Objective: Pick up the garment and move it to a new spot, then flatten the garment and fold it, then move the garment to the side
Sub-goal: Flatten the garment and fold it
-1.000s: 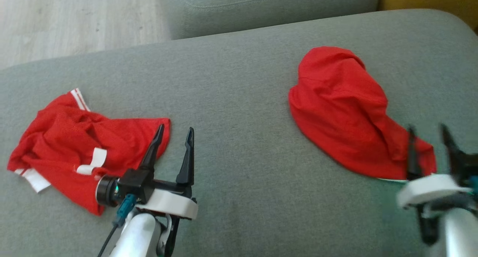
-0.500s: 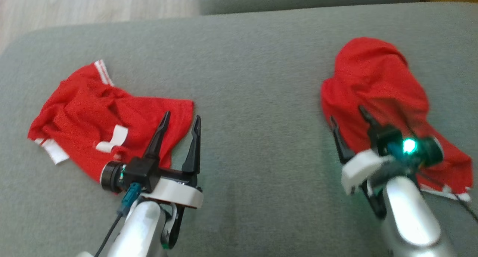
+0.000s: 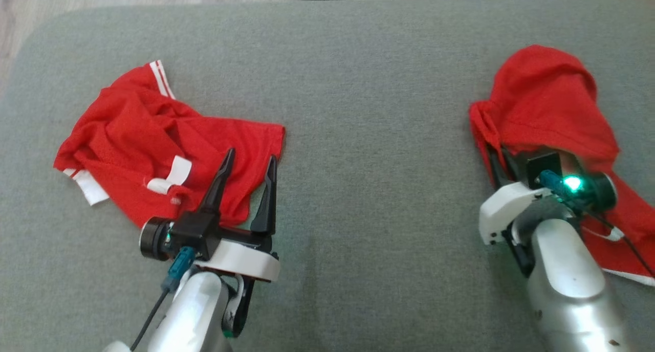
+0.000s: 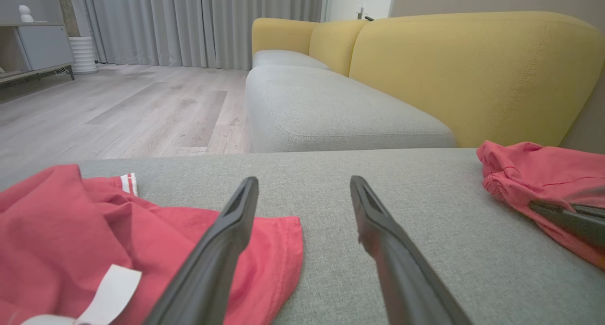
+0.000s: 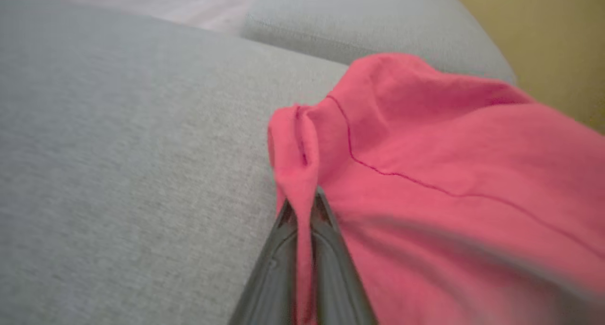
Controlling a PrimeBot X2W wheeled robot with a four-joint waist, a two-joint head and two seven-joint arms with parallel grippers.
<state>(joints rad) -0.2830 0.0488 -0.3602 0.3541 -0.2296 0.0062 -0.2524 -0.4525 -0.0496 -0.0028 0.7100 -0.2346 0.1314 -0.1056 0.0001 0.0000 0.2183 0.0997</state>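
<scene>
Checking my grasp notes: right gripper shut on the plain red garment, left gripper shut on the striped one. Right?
The left gripper stands open over the striped garment, gripping nothing, as the left wrist view shows; the right gripper is shut on the plain red garment.

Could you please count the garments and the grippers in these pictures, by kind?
Red garments: 2 (left garment, right garment)
Grippers: 2 (left gripper, jaws open; right gripper, jaws shut on the right garment)
Total: 4

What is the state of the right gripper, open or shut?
Shut. In the right wrist view, the right gripper pinches a fold of the right-hand red garment, which fills the gap.
</scene>
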